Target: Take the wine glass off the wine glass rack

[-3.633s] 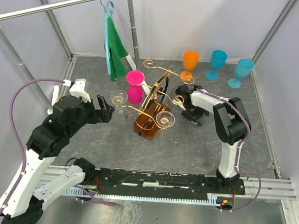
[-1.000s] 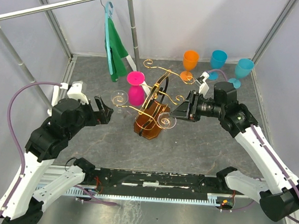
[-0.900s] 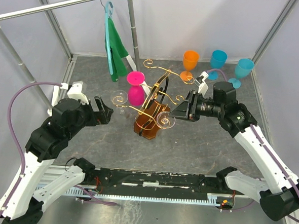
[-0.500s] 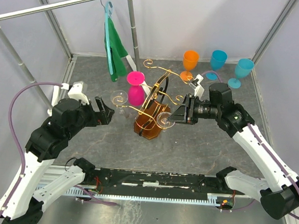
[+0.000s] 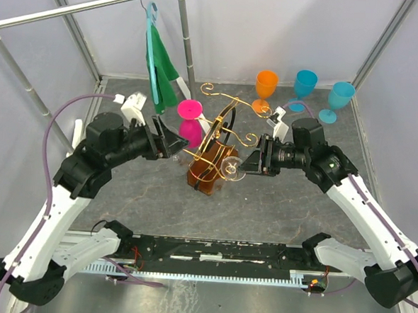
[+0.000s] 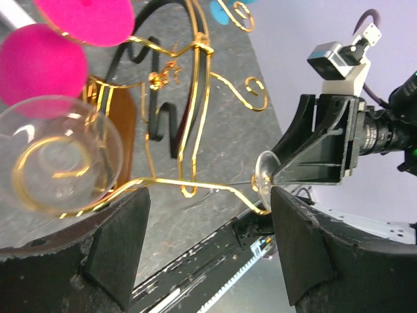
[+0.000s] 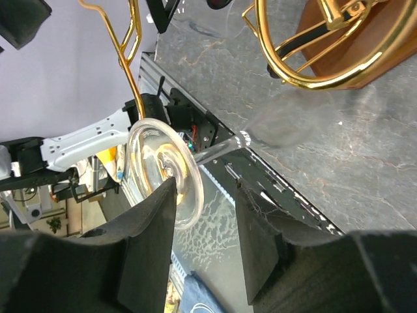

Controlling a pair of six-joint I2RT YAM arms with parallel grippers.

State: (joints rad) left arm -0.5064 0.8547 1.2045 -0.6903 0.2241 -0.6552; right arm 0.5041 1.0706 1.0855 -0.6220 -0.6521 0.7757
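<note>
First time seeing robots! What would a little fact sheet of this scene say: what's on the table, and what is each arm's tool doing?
Rack: gold wire wine glass rack, amber-brown base, mid-table
Hanging on it: left clear glass, right clear glass, pink glass
Left tool: jaws open, beside left clear glass
Right tool: jaws apart, right clear glass's foot at its fingertips, no grip visible
Nearby: orange goblet and blue goblets behind

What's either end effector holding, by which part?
Cannot tell: the right end effector sits at the foot of the clear wine glass. The left end effector holds nothing.
</note>
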